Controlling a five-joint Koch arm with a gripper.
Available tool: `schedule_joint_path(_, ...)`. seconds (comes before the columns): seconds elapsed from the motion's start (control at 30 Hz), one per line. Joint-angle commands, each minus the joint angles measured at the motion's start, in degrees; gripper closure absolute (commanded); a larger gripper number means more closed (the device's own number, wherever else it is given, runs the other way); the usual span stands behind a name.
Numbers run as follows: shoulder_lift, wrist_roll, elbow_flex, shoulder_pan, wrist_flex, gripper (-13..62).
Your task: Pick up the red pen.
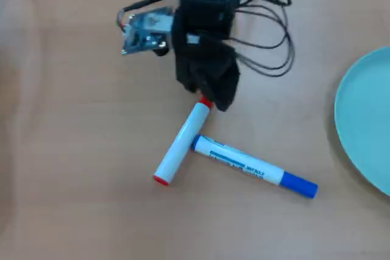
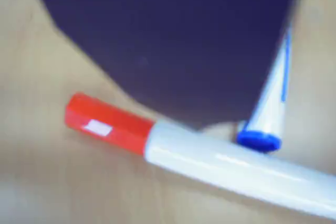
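the red pen (image 1: 181, 145) lies flat on the desk (image 1: 73, 211), about midway across, slightly nearer the near edge. its red cap sits under the black claw (image 1: 210, 100); the blue pen (image 1: 256, 168) touches its barrel. a pale green plate (image 1: 365, 126) lies at the desk's right edge. claw's opening: cannot tell.

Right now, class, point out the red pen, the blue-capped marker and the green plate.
red pen (image 1: 183, 144): overhead view, middle of its white barrel.
blue-capped marker (image 1: 250, 165): overhead view, on the labelled barrel.
green plate (image 1: 359, 120): overhead view, bare surface near its left rim.
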Motion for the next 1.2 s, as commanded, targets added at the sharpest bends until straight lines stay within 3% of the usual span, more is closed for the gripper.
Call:
schedule_joint_path(0.0,2.3,-2.8,-0.5,1.1,2.9,22.4)
schedule_joint_path(0.27,2.1,-6.6,3.9,3.9,2.5,16.2)
schedule_joint_path(0.5,1.8,-6.5,4.2,3.7,2.5,15.3)
schedule_joint_path(0.73,-7.0,-6.4,4.1,3.7,0.6,12.7)
schedule_joint_path(1.17,-13.5,-6.2,3.8,4.2,-1.8,12.7)
